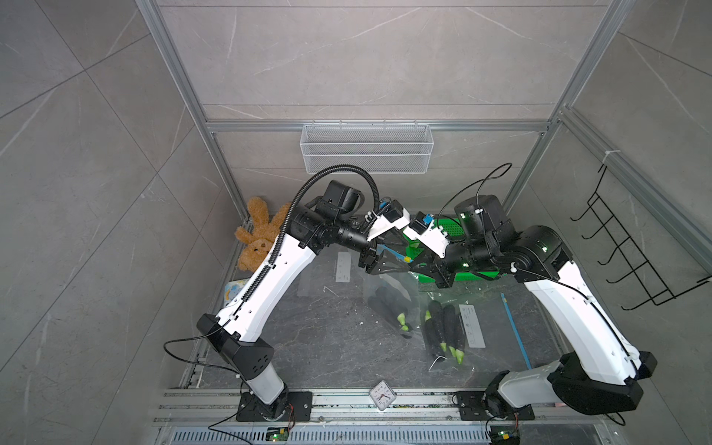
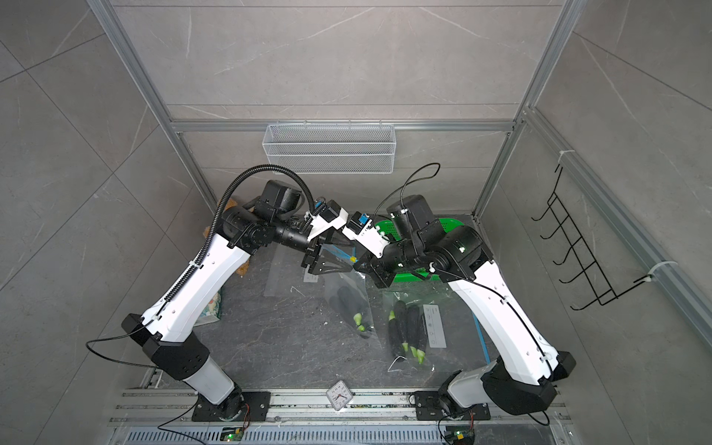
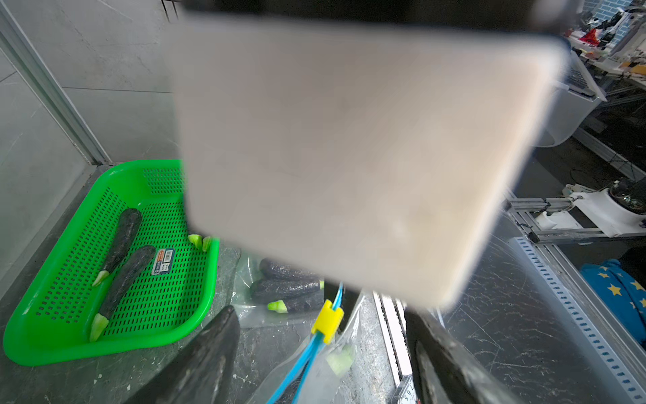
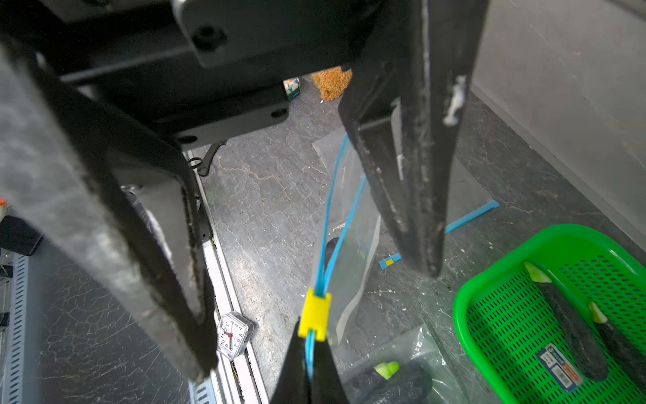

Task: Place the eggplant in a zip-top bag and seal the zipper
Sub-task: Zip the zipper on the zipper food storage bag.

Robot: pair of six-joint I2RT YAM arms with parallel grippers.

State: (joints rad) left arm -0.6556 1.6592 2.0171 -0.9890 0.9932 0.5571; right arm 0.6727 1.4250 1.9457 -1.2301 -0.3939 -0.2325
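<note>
We find the right gripper [image 4: 311,344] pinching the blue zipper track [image 4: 328,210] behind the yellow plastic slider [image 4: 314,313]. The left gripper [image 3: 320,309] is spread, slider between its jaws. The dark purple eggplants [image 1: 385,298] sit inside the clear floppy zip-top bag [image 1: 412,308] below both. We reckon the film is limp and slippery: grip the rigid slider.

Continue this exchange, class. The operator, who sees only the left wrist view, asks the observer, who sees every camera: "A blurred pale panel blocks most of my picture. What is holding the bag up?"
Observer: The right gripper, shut on the zip-top bag's blue zipper beside the yellow slider.
Operator: Is the bag loaded?
Observer: Yes; both top views show a dark eggplant inside it.
Operator: Anything near the front edge?
Observer: A small clock lies on the front rail.
</note>
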